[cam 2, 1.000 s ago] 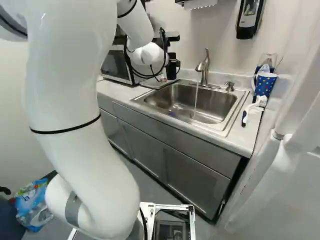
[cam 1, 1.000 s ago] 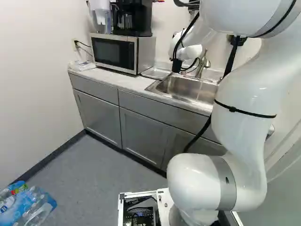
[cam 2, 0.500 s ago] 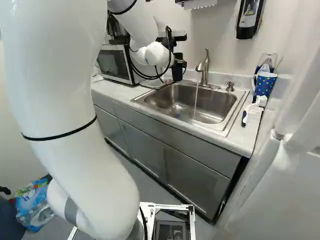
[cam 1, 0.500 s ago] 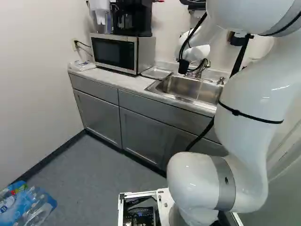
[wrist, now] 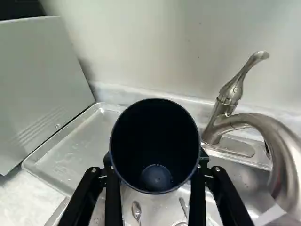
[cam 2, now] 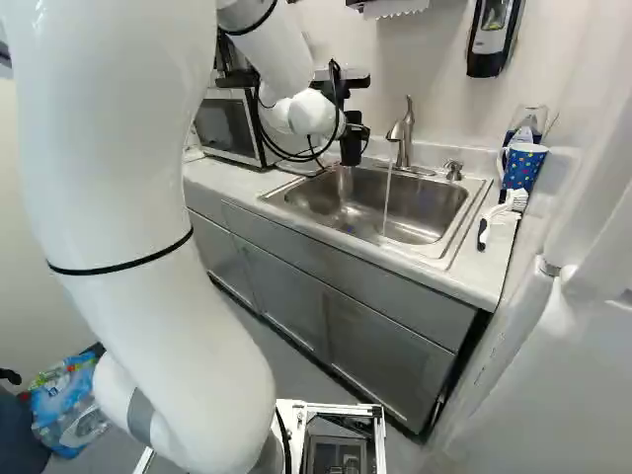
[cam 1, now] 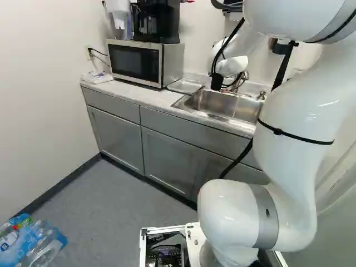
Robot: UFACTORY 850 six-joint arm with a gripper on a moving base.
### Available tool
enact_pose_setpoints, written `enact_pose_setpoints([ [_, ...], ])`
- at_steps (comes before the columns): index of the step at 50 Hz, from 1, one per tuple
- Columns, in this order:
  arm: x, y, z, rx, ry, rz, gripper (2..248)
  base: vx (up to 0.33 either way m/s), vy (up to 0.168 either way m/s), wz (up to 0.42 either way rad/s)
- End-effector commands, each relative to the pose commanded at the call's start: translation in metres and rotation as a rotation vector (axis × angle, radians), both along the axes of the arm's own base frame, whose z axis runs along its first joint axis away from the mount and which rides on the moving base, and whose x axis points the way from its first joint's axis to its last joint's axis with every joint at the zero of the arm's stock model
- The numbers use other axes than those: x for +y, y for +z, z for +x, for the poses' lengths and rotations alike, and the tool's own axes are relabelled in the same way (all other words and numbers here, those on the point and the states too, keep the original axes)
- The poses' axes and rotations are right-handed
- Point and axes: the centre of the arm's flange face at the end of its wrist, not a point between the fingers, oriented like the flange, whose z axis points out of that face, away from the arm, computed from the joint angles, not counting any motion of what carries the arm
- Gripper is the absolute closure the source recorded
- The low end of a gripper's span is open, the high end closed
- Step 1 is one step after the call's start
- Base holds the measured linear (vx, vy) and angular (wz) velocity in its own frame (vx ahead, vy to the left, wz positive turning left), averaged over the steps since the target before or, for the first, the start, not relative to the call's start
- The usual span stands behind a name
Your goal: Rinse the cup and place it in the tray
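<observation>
In the right base view my gripper (cam 2: 353,120) hangs over the sink's far left corner, holding a dark cup (cam 2: 351,150). From the wrist, the gripper (wrist: 155,161) is shut on the cup (wrist: 155,136), a finger at each side and the cup's mouth facing the camera. Its inside looks empty. A shallow metal tray (wrist: 66,150) lies beyond and beside the cup, against the microwave; the left base view shows the same tray (cam 1: 184,85). Water (cam 2: 386,202) runs from the faucet (cam 2: 403,133) into the sink (cam 2: 331,193), apart from the cup.
The microwave (cam 1: 134,62) stands beside the tray. Spoons (wrist: 136,209) lie in the sink under the gripper. A blue dotted cup (cam 2: 522,168) and a white-headed brush (cam 2: 504,212) are on the counter at the sink's other side. A soap dispenser (cam 2: 489,35) hangs on the wall.
My arm has swung away from the microwave side toward the faucet, carrying the cup with it, mostly in the first half second, with a slight shift since. The base has stayed still.
</observation>
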Motion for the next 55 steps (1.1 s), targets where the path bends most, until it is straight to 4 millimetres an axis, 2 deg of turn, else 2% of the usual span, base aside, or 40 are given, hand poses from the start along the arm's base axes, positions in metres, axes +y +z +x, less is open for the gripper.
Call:
enact_pose_setpoints([
  [26,0.000,-0.028,-0.013,0.051,-0.006,0.014,125,0.000,0.000,0.000],
  [55,-0.001,-0.052,-0.039,0.029,-0.028,0.017,125,0.000,0.000,0.000],
])
